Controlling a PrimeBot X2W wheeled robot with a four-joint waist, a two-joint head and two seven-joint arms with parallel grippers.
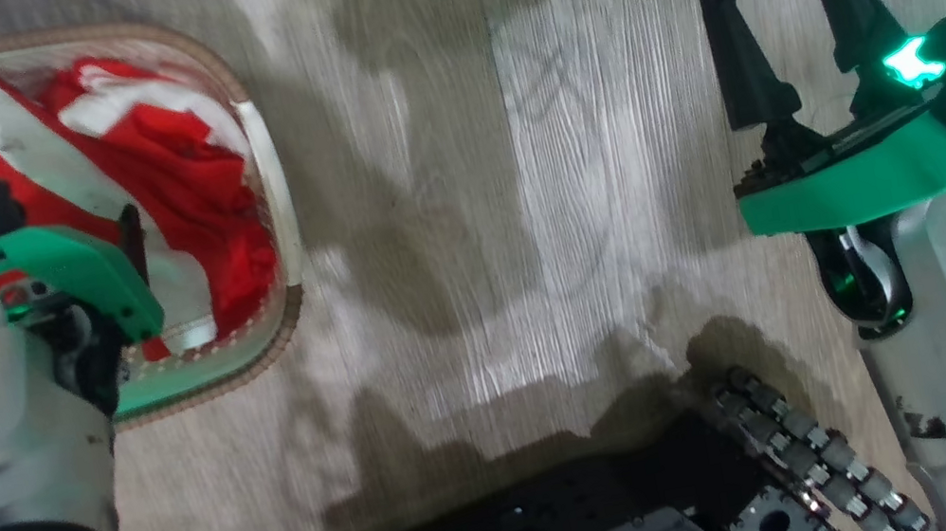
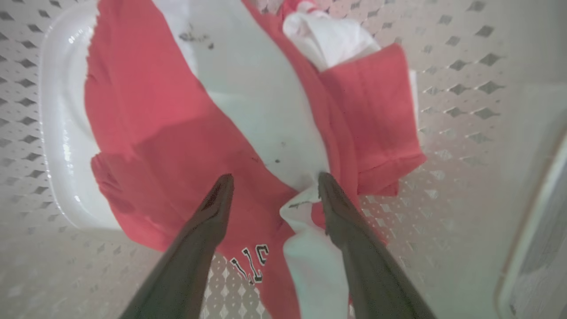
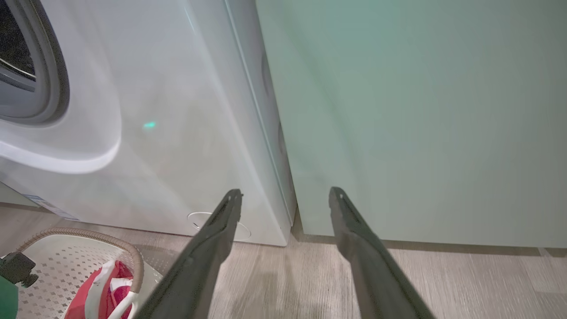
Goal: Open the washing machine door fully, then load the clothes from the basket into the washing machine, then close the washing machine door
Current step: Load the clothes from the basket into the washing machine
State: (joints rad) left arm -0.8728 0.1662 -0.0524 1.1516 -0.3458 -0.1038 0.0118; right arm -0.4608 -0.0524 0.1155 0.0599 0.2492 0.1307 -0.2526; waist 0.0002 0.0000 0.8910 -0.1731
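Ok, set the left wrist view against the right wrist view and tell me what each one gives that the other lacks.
Left wrist view: the left gripper, open, close above the clothes, with black lettering on the red fabric and the perforated inner wall of the basket. Right wrist view: the right gripper, open over the wood floor, facing the washing machine with its grey gasket and round hatch, beside a pale green cabinet. Both: the basket with the red and white clothes in it.

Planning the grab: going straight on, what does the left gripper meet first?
Likely the clothes in the basket; the left gripper points straight at them, open, though depth is unclear.
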